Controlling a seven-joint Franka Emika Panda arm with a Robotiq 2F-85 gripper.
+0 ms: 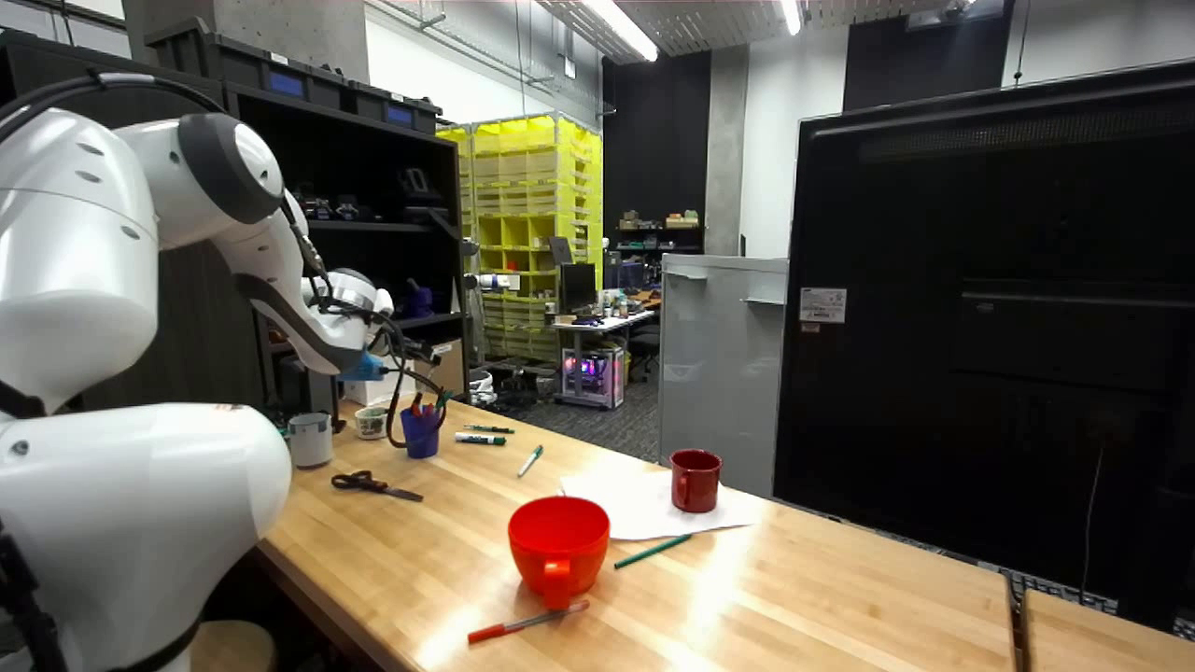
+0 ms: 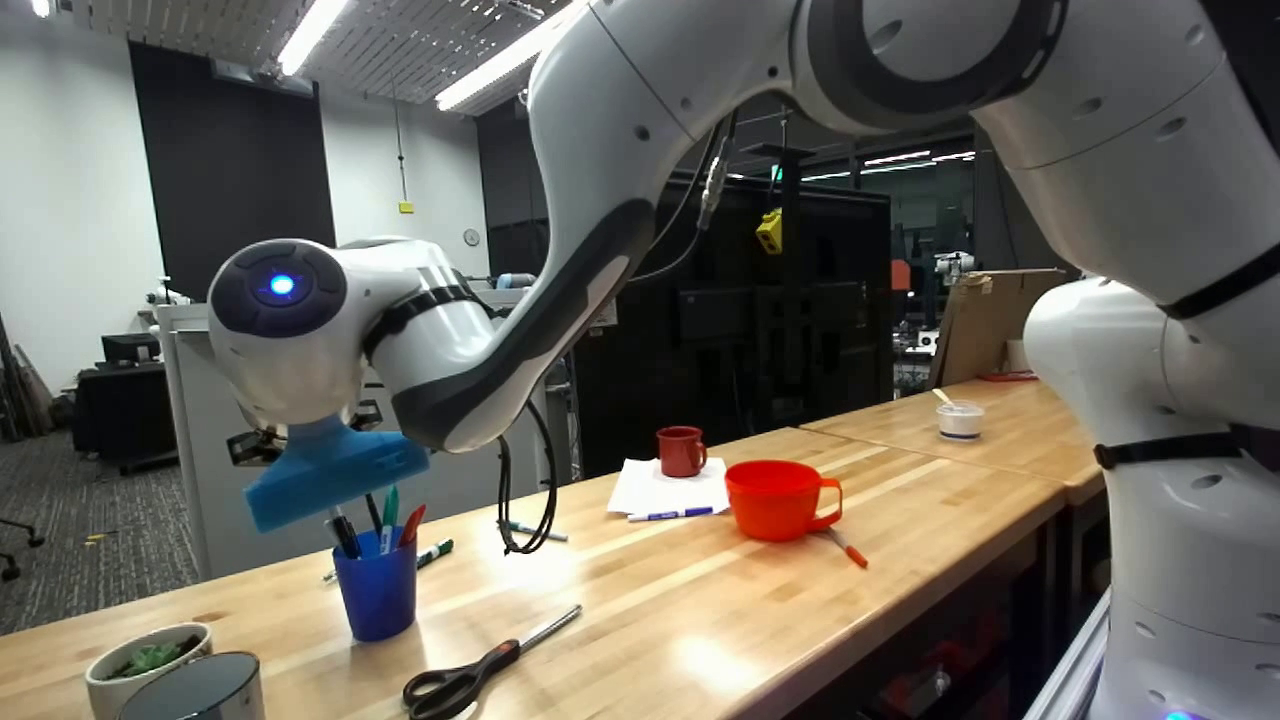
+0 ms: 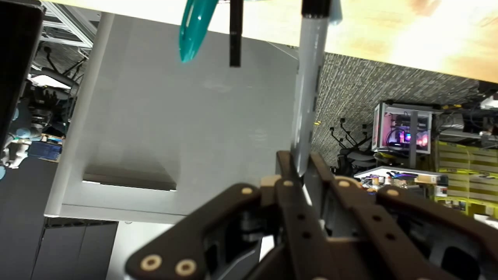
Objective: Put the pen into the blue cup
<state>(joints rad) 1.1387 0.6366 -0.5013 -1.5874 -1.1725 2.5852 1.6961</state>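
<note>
Gripper (image 3: pixel 300 156) pinches a pen (image 3: pixel 309 83), black end inside the blue cup (image 2: pixel 376 600); the cup stands toward the table's (image 2: pixel 640 620) far edge in an exterior view.

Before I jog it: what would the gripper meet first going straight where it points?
Probably the grey cabinet, beyond the pen the gripper holds; the table's far edge could come first, as depth is unclear.

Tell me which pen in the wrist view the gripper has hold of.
The grey-barrelled pen with a black end: its opposite end sits between the tips of the gripper. The teal pen and slim black stick stand clear of it.
</note>
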